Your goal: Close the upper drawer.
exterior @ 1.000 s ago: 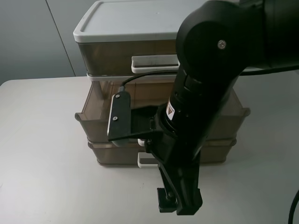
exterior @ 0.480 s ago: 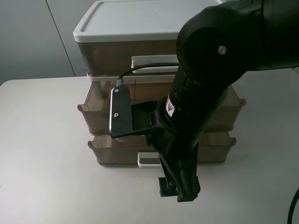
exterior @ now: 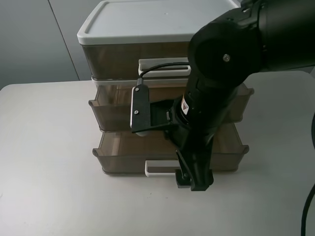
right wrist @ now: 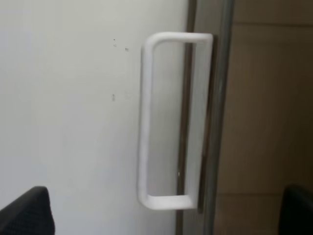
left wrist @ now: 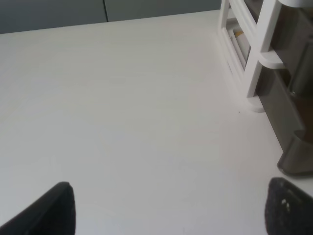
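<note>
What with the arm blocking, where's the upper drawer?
Exterior view, centre: upper drawer, partly open, between top drawer and bottom drawer, behind the right arm.

Upper drawer (exterior: 112,111) abv lowest drawer (exterior: 129,153).

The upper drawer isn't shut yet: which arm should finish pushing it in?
Right. Its arm hangs directly before the part-open upper drawer, right gripper just below its front; the left gripper is off beside the cabinet.

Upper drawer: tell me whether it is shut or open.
Partly open: the upper drawer front sits forward of the top drawer, with its inside showing behind.
</note>
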